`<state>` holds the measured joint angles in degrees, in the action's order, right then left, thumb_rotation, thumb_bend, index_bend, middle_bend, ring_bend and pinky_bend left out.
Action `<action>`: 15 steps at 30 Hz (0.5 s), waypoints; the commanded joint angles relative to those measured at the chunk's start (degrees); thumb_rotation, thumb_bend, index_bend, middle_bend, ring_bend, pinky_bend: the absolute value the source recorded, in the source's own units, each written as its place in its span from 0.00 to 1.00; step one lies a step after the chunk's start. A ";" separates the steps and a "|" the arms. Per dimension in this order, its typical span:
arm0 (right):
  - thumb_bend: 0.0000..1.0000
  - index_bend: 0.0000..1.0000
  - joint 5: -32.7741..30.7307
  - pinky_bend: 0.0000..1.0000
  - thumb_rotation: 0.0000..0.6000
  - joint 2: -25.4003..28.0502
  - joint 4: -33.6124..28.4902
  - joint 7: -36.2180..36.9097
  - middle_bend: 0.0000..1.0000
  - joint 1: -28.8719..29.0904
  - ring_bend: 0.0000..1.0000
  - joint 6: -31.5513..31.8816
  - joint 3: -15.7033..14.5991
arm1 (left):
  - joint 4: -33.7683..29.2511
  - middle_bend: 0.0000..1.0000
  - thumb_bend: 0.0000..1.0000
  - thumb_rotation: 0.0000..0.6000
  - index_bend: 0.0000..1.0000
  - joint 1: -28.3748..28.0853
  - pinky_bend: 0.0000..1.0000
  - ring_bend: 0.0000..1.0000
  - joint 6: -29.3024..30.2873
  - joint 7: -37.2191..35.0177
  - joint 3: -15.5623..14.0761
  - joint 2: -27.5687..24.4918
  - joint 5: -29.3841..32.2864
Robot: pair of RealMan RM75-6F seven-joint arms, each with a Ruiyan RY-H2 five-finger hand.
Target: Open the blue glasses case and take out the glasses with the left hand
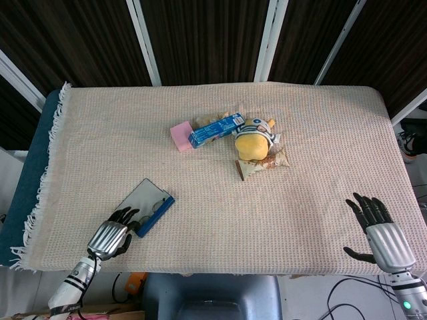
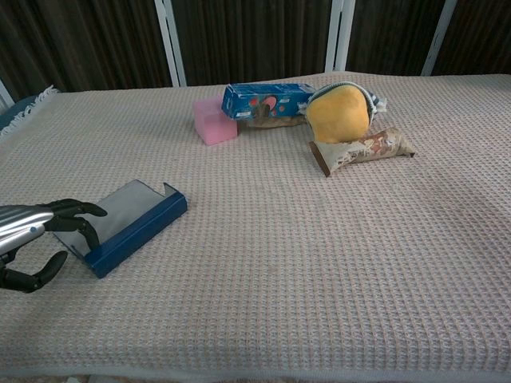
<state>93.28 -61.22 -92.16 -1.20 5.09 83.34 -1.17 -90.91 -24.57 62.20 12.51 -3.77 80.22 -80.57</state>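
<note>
Left hand (image 1: 112, 233) sat low at near-left surface (image 1: 313, 153) edge, fingers spread, holding nothing, fingertips (image 2: 86, 211) at near end of case (image 2: 130, 226). Case lay open, skewed diagonal, grey lid flat beside blue tray; glasses (image 1: 160, 204) just visible inside. Right hand (image 1: 379, 235) rested far right, fingers splayed, empty. Pink block (image 1: 180, 136), blue box (image 1: 216, 129), yellow toy (image 1: 253, 145) clustered well beyond.

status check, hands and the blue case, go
Left hand at the near end of the open blue glasses case, fingers spread. Right hand open, idle. Glasses inside case. Nothing blocking.
</note>
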 commanded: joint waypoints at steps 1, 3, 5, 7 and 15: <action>0.10 0.00 0.06 0.00 1.00 0.08 0.04 0.24 0.00 -0.04 0.00 0.15 -0.03 | -1.82 0.06 0.65 1.00 0.34 0.68 0.10 0.00 0.41 0.08 -1.79 -1.22 -2.14; 0.09 0.00 0.25 0.00 1.00 0.15 0.05 0.42 0.00 -0.13 0.00 0.38 -0.09 | -2.81 0.05 0.65 1.00 0.34 1.05 0.09 0.00 0.76 0.33 -2.76 -1.71 -3.52; 0.10 0.00 0.59 0.00 1.00 0.27 0.02 0.72 0.00 -0.21 0.00 0.62 -0.22 | -3.67 0.04 0.65 1.00 0.33 1.44 0.09 0.00 1.33 0.56 -3.58 -1.97 -5.01; 0.10 0.00 0.72 0.00 1.00 0.33 0.03 0.99 0.00 -0.24 0.00 0.74 -0.26 | -4.27 0.04 0.65 1.00 0.32 1.80 0.08 0.00 1.95 0.82 -4.21 -2.04 -6.36; 0.10 0.00 1.90 0.00 1.00 1.00 0.20 2.63 0.00 -0.73 0.00 2.10 -0.64 | -5.63 0.00 0.64 1.00 0.28 2.64 0.05 0.00 1.93 3.74 -5.22 -0.76 -8.08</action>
<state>95.04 -60.32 -91.99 1.29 4.43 85.31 -1.74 -96.36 -22.00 64.41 15.89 -9.00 79.15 -88.84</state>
